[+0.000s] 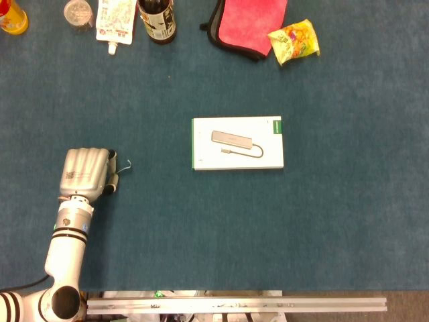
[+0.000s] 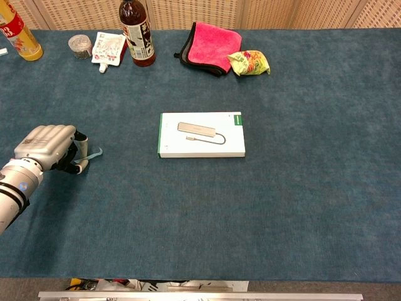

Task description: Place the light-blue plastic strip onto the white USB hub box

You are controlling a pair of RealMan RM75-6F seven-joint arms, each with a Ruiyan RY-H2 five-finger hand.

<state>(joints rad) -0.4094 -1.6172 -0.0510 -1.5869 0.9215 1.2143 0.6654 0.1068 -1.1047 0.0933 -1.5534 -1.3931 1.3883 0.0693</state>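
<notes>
The light-blue strip (image 2: 93, 152) sits at the left side of the tabletop (image 2: 282, 207), pinched in the left hand (image 2: 47, 147), well apart from the box (image 2: 200, 135). Only a thin end of it pokes out to the right of the fingers (image 2: 80, 152); in the head view that end shows as a small hook shape (image 1: 125, 163) just past the hand (image 1: 86, 173).

The white box lies flat near the middle of the tabletop, its printed face up with a picture of a USB hub and green edging on its short sides. Nothing rests on it.

Along the far edge stand a dark bottle (image 2: 136, 31) with a red cap, a white spouted pouch (image 2: 106, 48) lying flat beside it, a small round jar (image 2: 80, 46) just left of the pouch, and a yellow bottle (image 2: 19, 34) at the far left corner. Further right lie a folded pink cloth (image 2: 212, 45) with a dark border and a yellow snack packet (image 2: 249, 63) touching its right edge. All of these are well apart from the box, and the blue cloth surface between hand and box is open.

The left hand is knuckles-up, low over the tabletop, its fingers curled in around the strip. The right hand shows in neither view.
</notes>
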